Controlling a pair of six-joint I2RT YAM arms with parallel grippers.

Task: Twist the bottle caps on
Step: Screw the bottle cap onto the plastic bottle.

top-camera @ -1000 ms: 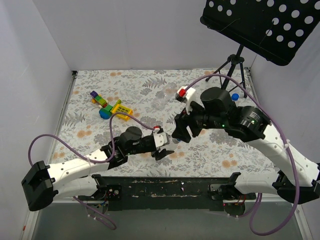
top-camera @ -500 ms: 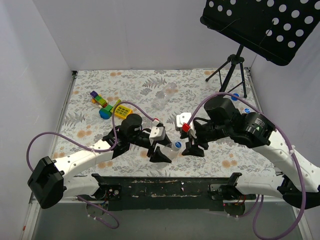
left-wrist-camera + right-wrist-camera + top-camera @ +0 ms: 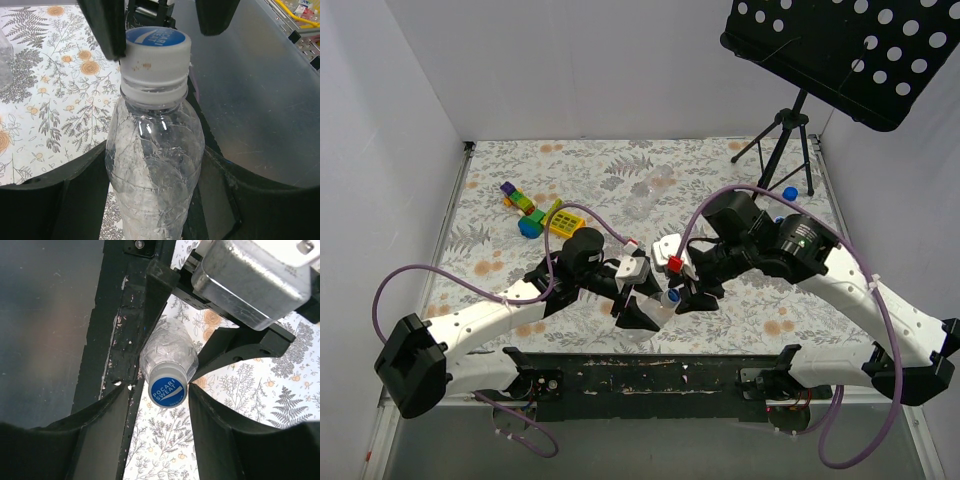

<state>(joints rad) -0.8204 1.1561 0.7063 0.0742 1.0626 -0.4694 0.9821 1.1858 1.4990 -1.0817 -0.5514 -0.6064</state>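
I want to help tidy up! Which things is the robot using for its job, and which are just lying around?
For the job: clear bottle, its blue cap, left tool, right tool.
Just lying about: toy blocks, black tripod stand.

cap (image 3: 157, 42) on bottle (image 3: 152, 165), left hand (image 3: 152, 200) around bottle

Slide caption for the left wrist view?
Left gripper holds the clear bottle; right gripper straddles its blue-topped cap.
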